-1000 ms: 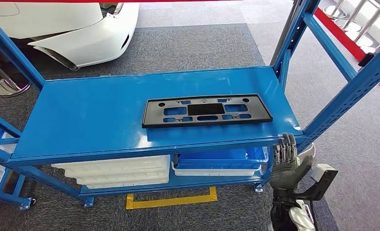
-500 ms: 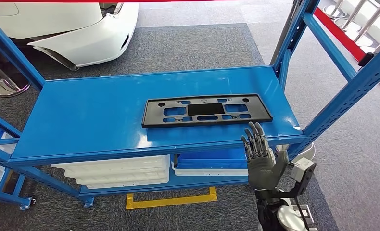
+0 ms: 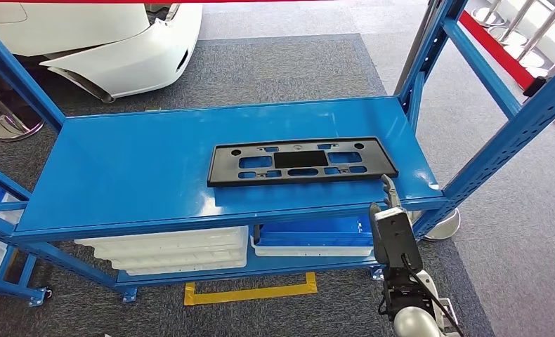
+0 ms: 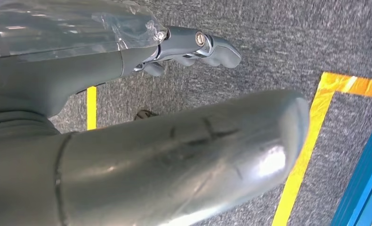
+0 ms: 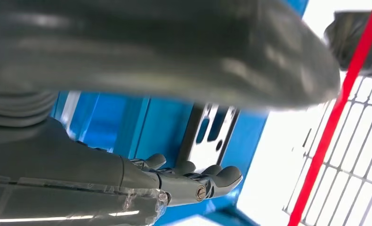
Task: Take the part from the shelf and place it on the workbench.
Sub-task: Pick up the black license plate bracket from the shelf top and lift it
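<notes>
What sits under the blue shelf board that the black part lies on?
Under the blue shelf board, on the lower level, are stacked white trays and a blue bin resting in a white tray. The board covers their rear parts and whatever they contain.

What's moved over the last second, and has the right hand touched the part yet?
The right hand, at the shelf's front right edge, moved left and turned edge-on, fingertips now near the black part's right corner. It holds nothing; contact is unclear. The part and shelf stayed put.
</notes>
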Robot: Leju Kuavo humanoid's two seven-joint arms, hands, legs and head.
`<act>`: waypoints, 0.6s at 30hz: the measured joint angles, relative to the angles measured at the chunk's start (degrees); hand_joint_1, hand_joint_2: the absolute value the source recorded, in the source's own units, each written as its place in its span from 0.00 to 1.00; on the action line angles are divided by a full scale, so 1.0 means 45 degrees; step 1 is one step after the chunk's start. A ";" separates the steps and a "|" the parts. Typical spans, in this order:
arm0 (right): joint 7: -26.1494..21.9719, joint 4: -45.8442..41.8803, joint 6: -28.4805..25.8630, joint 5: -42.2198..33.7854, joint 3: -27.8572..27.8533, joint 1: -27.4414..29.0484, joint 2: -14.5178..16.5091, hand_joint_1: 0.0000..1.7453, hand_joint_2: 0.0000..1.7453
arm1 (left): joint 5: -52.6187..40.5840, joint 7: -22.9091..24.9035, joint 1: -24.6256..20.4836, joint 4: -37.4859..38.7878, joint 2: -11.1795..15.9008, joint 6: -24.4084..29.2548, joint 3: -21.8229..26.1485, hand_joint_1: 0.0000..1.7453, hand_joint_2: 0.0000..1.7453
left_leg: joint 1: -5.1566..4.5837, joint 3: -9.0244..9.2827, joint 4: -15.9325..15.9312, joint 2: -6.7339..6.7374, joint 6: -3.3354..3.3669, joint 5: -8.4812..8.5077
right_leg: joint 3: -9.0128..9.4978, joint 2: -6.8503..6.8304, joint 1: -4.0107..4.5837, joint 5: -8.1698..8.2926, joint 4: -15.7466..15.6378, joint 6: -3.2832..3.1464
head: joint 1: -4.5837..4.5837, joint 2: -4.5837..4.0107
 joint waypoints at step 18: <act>0.5916 -0.1439 0.6721 0.8163 -0.2110 -0.0074 -0.2071 0.00 1.00 | 0.0193 0.0194 0.0023 0.0011 -0.0055 -0.0017 -0.0618 0.00 0.00 | 0.0001 -0.0019 0.0018 0.0009 0.0001 0.0001 | -0.0014 0.0001 0.0001 0.0014 0.0003 0.0004 | -0.0011 -0.0002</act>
